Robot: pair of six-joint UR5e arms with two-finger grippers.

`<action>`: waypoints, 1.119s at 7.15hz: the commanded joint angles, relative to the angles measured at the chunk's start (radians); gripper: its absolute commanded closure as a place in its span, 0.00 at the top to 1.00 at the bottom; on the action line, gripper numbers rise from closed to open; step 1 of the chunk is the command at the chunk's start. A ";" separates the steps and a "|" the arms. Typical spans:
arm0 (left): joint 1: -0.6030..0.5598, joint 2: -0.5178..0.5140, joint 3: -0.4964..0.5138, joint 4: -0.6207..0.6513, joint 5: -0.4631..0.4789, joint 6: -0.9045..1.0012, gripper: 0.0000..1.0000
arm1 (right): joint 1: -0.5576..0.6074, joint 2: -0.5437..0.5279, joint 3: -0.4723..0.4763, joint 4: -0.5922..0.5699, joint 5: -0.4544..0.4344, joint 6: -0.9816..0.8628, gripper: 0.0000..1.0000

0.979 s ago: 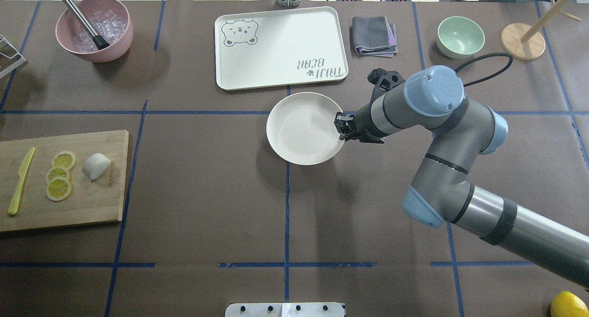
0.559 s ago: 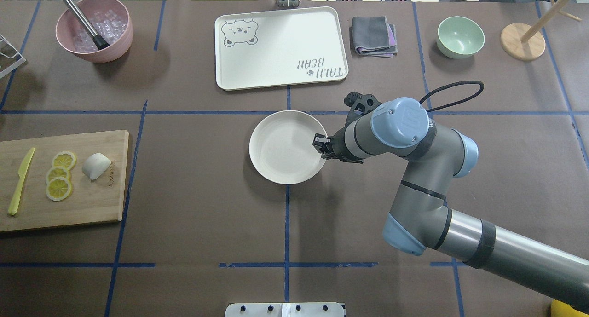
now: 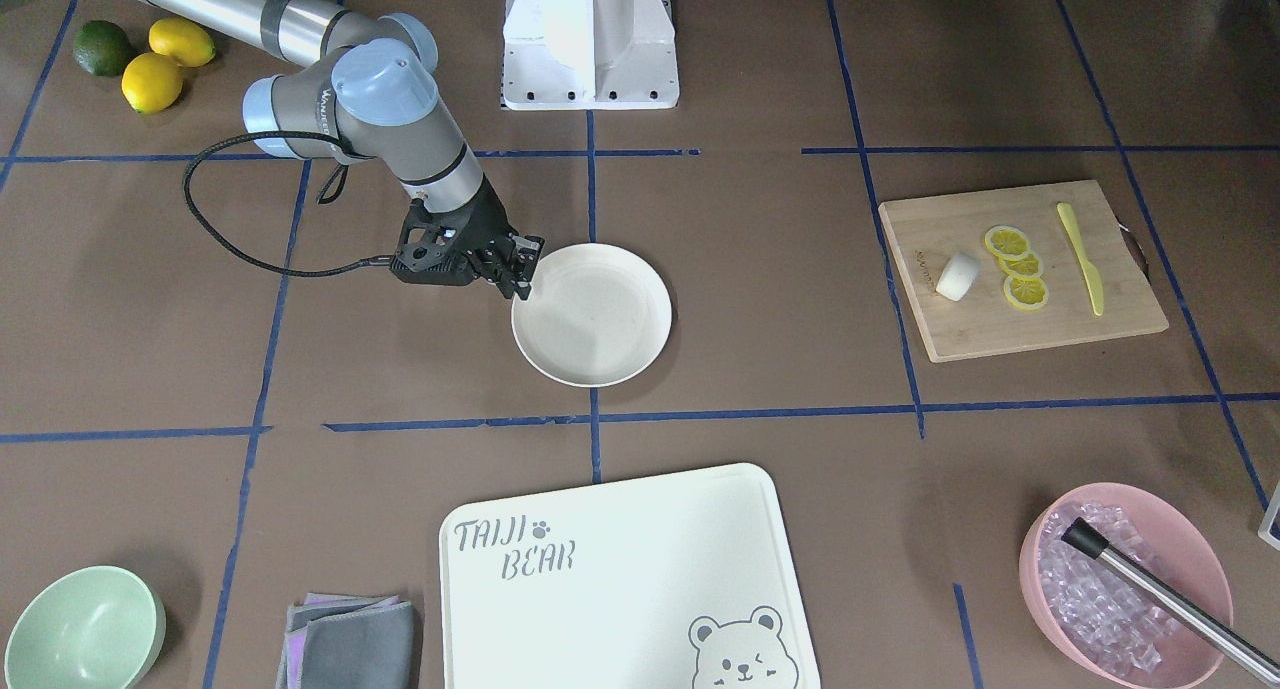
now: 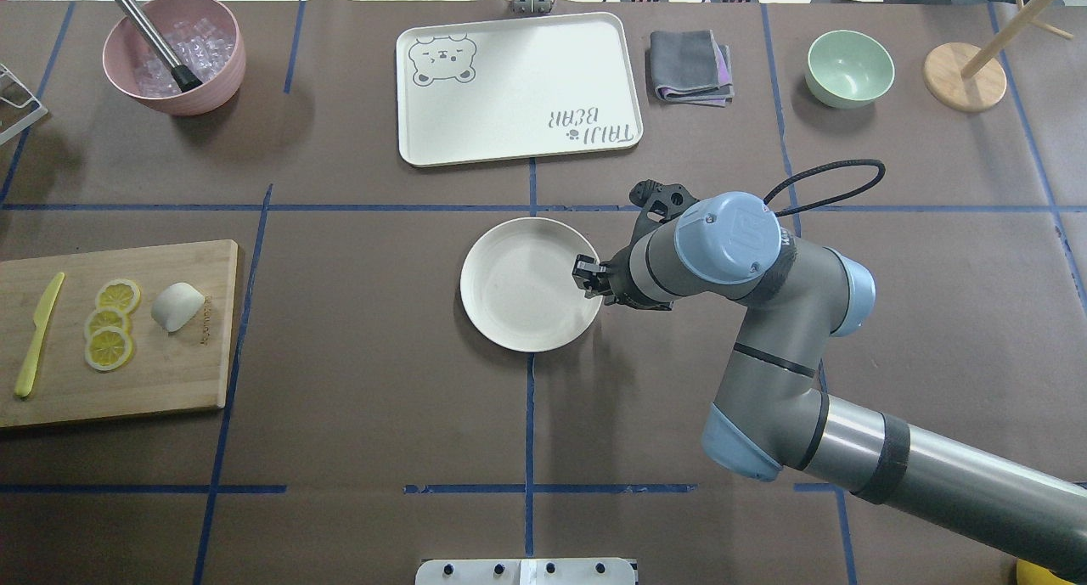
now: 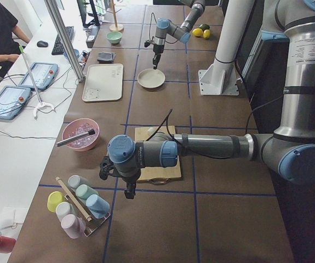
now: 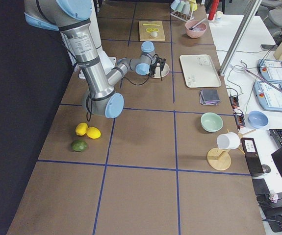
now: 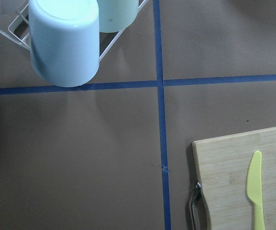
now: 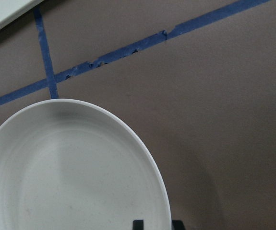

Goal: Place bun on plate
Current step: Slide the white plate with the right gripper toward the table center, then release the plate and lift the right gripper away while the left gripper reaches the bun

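Starting far left: left claw (image 5: 129, 192) hangs over the table (image 4: 357, 381) just off the cutting board (image 4: 170, 373); can't tell whether it's open or closed; bun (image 4: 177, 306) sits on that board, just beside the lemon slices (image 4: 110, 323), well apart from the plate (image 4: 497, 262) at table centre; right claw (image 4: 588, 277) is pinched on the plate's right rim. Bun looks light, soft and smooth, likely squashy; I'd take it across its rounded sides with a gentle squeeze, clear of the slices.
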 commanded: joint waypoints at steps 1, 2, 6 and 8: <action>0.000 -0.002 -0.015 -0.001 0.002 0.001 1.00 | 0.004 0.000 0.043 -0.048 0.004 -0.003 1.00; 0.002 -0.002 -0.058 -0.001 0.007 -0.021 1.00 | 0.013 0.000 0.099 -0.146 0.011 -0.015 1.00; 0.243 0.041 -0.367 -0.007 0.010 -0.534 1.00 | 0.134 -0.002 0.227 -0.520 0.021 -0.330 1.00; 0.410 0.044 -0.413 -0.115 0.114 -0.754 1.00 | 0.261 -0.029 0.232 -0.561 0.122 -0.499 1.00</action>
